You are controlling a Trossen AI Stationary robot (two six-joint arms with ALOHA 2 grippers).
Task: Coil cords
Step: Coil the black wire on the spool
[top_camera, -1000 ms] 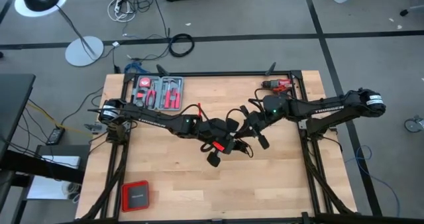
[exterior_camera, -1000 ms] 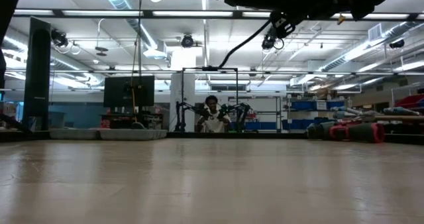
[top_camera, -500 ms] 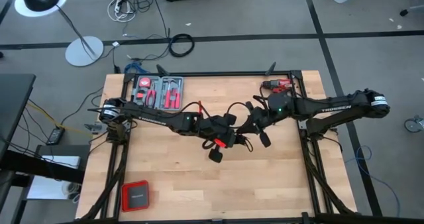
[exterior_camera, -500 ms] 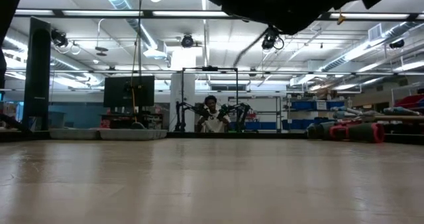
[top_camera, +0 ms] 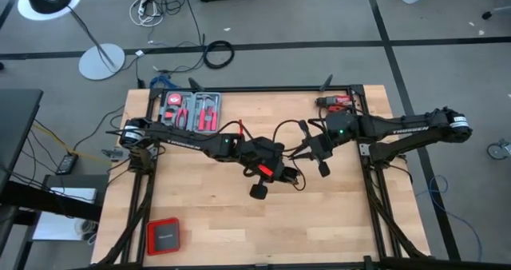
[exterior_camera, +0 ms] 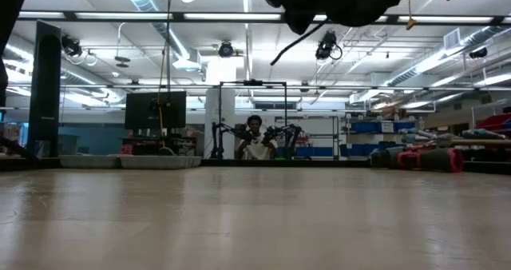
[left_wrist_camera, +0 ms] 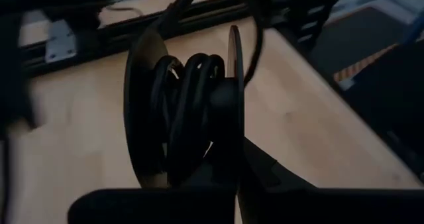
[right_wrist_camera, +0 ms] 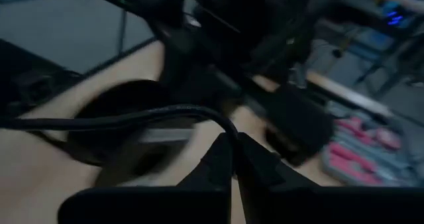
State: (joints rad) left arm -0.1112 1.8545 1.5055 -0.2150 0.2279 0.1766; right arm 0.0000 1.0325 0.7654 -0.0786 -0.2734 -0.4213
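Winding above mid-worktop (top_camera: 200,222), the left gripper (left_wrist_camera: 222,128) is clamping a spool already carrying several turns of the cord (left_wrist_camera: 189,98) while the right gripper (right_wrist_camera: 233,159), pinched shut on the loose tail, is feeding the rest.

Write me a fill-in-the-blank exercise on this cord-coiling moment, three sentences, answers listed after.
1. The left gripper is shut on a spool that has the black cord wound in several ___ around it.
2. The right gripper is shut on a free stretch of the ___.
3. In the high view, the open case of red-handled tools lies near the table's far ___ corner.

Missing words: loops; cord; left
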